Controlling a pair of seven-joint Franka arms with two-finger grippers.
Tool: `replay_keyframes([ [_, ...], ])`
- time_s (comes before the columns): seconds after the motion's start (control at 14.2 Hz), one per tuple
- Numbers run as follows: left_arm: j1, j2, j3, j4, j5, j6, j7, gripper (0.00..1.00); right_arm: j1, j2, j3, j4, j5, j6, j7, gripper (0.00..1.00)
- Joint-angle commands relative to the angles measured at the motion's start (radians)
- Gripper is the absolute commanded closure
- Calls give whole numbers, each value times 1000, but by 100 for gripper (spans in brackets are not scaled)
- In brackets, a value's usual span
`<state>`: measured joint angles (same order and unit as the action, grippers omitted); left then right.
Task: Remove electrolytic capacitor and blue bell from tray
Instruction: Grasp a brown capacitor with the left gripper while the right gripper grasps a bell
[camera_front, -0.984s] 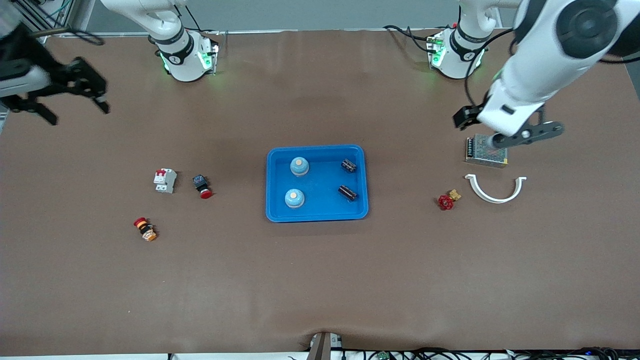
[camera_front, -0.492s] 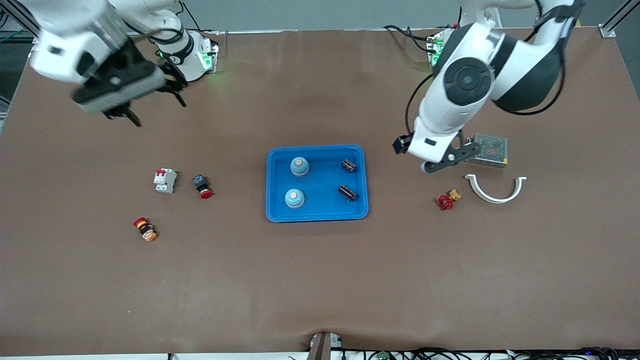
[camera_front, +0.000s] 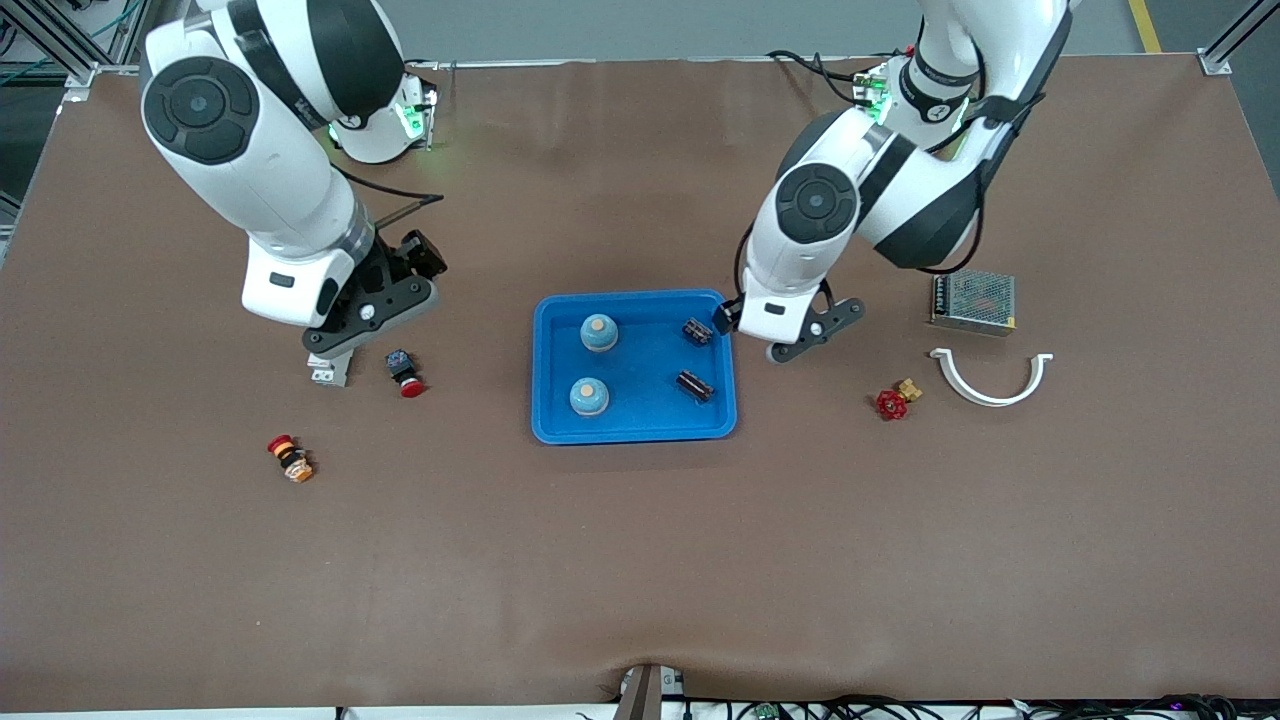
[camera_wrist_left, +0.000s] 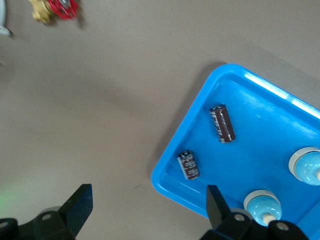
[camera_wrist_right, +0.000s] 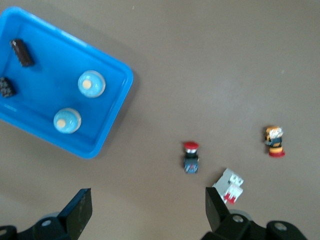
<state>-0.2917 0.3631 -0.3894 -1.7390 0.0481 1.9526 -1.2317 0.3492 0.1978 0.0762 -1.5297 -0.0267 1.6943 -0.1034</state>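
Still loaded: shallow bright blue plastic tray (camera_front: 634, 432) at mid-counter holds two dark cylindrical electrolytic capacitors (camera_front: 697, 331) toward the left arm's end and two pale blue dome bells (camera_front: 598, 333) toward the right arm's. Left pincer (camera_front: 805, 338) hangs wide open, empty, just off the tray's rim beside the capacitors. Right pincer (camera_front: 365, 313), also open and empty, hovers over a white circuit breaker (camera_front: 327, 372). Risk: capacitors lie near the wall; a finger could catch the rim and shove the tray, or the cylinder may roll away.

Bright, even overhead light falls on the brown table (camera_front: 640, 560), casting only soft, faint shadows under the arms. The blue tray (camera_wrist_left: 260, 82) shows a white glare streak along its rim. Both wrist views are slightly soft.
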Motion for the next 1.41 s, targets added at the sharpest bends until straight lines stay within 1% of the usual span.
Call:
replay_keyframes([
  [0.0,-38,54,3,-8,-10,70,-81,2,1,12,-7,16,-15,-2,-64,0],
  [0.07,-55,75,3,-17,-7,101,-115,4,-1,17,-7,8,-12,-13,-58,0],
  [0.21,-73,115,3,-42,-4,176,-190,10,-1,25,-9,-13,-10,31,-53,0],
  [0.35,-81,146,3,-60,-4,224,-225,16,2,31,-7,-49,4,85,11,0],
  [0.49,-95,178,4,-65,-4,261,-270,22,26,29,-7,-108,49,154,185,0],
  [0.63,-104,209,4,-65,-4,290,-313,28,89,34,-9,-148,48,217,394,0],
  [0.7,-107,221,4,-65,-4,296,-334,30,106,47,-9,-171,47,258,457,0],
  [0.84,-113,250,6,-65,-4,305,-373,35,138,51,-9,-229,47,344,498,0],
  [0.98,-113,273,6,-65,-4,328,-410,39,154,58,-7,-266,47,390,548,0],
  [1.27,-113,321,10,-65,-4,390,-457,41,227,113,-9,-273,47,433,680,0],
  [1.34,-116,330,12,-65,-4,408,-468,43,243,127,-9,-273,47,446,698,0],
])
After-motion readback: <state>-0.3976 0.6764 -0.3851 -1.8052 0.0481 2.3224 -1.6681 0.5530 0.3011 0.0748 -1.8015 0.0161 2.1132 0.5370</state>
